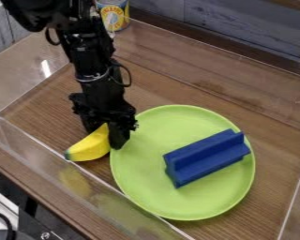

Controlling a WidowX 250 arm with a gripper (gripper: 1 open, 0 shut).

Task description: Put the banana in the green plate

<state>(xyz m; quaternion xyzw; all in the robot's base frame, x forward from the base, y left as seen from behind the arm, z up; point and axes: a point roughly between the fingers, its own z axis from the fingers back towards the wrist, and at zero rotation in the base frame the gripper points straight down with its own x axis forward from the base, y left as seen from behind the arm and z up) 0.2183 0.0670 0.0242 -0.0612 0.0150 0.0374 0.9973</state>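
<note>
The small yellow banana (87,146) lies on the wooden table just off the left rim of the green plate (178,202). My black gripper (105,134) points straight down over the banana's upper end. Its two fingers are pressed against that end, so it is shut on the banana. The banana's tip is hidden between the fingers. The banana still rests on the table, outside the plate.
A blue ridged block (205,157) lies on the right half of the plate. A yellow can (112,14) stands at the back behind the arm. Clear plastic walls (34,155) run along the table's front and left edges.
</note>
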